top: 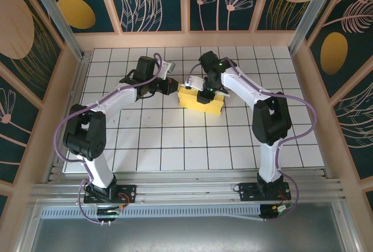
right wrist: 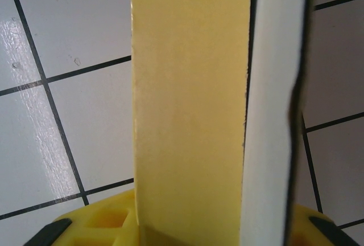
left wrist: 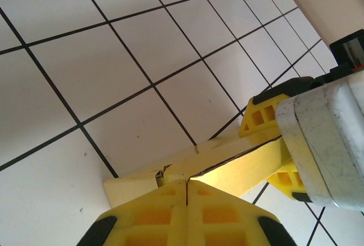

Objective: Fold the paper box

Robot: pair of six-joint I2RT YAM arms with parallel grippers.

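left hand [top: 172, 86]: clenched, tips at left end of paper box [top: 189, 99], likely bracing it
right hand [top: 205, 95]: centre frame, grasping a box panel, likely holding the fold

Your paper box [top: 201, 101] lies on the tiled bench [top: 175, 147], a little back of centre. From above it reads as a bright yellow, roughly rectangular shape, long side running left to right and turned slightly askew to the grid lines. From the left wrist you see its thin card edge-on, pale cream on top [left wrist: 142, 180] and stronger yellow beneath. From the right wrist, a plain yellow panel [right wrist: 190, 115] stands upright.
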